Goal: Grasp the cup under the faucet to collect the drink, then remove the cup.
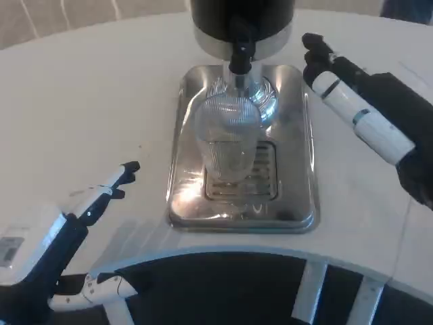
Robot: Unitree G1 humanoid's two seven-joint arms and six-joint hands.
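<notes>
Nearest us, our left hand (101,196) hangs unclenched, grasping nothing, left of the steel drip tray (298,169) and well apart from it. The one clear cup (226,139) stands upright on the tray's grate, directly below the one faucet (240,57). Our right hand (325,68) waits farther back, just right of the tray and nearer the cup; it is open and empty.

- Cup (227,142): clear ribbed plastic or glass, glossy.
- Drip tray (298,169): polished metal, mirror-bright, with a slotted grille.
- Faucet (240,57): black, semi-gloss.
- Dispenser (270,17): glossy black body above a pale band.
- Table (88,101): white, smooth, matt.
- Left hand (101,196), right hand (338,81): hard white and black shells, smooth.
</notes>
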